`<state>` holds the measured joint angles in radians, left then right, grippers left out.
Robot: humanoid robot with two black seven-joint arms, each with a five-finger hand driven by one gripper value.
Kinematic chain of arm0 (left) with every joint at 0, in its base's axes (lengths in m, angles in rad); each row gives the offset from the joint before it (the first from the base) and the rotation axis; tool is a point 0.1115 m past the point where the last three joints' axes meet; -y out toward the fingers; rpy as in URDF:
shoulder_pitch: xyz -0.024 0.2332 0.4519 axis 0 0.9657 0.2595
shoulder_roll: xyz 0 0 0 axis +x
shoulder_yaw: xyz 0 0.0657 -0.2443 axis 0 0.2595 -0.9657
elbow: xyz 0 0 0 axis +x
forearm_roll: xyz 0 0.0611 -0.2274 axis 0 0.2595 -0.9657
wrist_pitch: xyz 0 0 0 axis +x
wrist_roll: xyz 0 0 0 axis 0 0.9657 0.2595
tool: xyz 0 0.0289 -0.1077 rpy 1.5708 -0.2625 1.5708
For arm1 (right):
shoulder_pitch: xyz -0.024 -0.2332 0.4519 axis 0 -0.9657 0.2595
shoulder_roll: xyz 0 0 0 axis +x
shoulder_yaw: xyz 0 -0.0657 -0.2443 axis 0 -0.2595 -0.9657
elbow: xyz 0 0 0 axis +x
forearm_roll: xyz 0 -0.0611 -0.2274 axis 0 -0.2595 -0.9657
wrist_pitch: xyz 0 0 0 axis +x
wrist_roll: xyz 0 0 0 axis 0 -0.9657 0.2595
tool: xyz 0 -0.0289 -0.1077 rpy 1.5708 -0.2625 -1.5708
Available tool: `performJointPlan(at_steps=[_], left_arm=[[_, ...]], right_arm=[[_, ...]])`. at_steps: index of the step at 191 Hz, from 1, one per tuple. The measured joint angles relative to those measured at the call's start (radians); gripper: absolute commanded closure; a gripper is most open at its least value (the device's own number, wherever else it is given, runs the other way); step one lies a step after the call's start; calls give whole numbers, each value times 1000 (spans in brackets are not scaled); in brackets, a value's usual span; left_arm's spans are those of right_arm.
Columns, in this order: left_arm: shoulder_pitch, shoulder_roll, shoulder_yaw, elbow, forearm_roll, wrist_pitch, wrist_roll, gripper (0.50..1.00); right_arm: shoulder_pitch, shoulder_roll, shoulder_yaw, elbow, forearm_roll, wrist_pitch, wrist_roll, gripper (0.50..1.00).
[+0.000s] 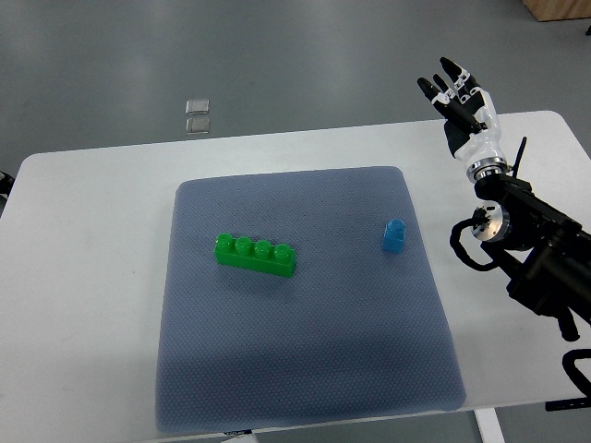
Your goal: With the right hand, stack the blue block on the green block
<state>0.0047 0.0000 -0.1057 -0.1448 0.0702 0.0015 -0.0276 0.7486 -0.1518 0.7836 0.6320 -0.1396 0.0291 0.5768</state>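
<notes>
A long green block [256,255] with a row of studs lies on the blue-grey mat [305,369], left of the mat's middle. A small blue block [394,236] stands upright near the mat's right edge, well apart from the green one. My right hand [457,97] is raised beyond the table's far right corner, fingers spread and holding nothing. It is far up and to the right of the blue block. Only a sliver of the left arm shows, at the picture's left edge.
The mat covers the middle of a white table [83,277]. Two small clear squares [197,114] lie on the grey floor past the table's far edge. My right forearm [536,249] with its black cabling hangs over the table's right side.
</notes>
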Motion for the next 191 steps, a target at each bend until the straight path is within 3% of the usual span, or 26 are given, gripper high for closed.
performJointPlan(at_steps=[191], left_arm=[[0, 0, 9, -1, 2, 0, -3, 500]], right_arm=[[5, -3, 6, -3, 0, 0, 1, 570]])
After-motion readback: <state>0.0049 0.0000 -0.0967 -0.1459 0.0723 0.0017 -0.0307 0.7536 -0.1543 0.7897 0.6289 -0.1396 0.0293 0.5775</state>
